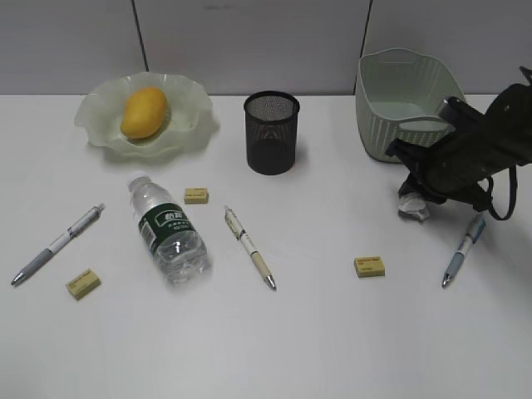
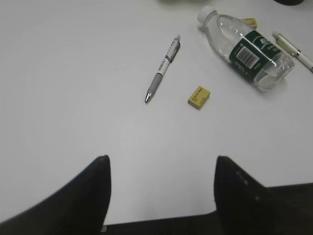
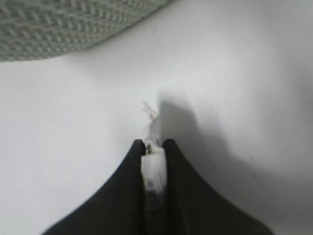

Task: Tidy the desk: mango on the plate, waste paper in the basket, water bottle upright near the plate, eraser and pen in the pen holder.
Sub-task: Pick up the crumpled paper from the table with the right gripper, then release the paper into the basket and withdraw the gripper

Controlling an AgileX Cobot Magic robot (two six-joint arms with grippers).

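One item is in hand: the right gripper (image 3: pixel 152 147) pinches the waste paper (image 1: pixel 415 207) (left gripper (image 2: pixel 161 169) spread, idle); next, lift into the basket (image 1: pixel 378 116).

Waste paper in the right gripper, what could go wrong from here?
The right gripper pinches only a thin edge of the waste paper, so it may slip out on the lift. The basket stands close behind; a low swing could knock its wall. The blue pen lies nearby and might get nudged.
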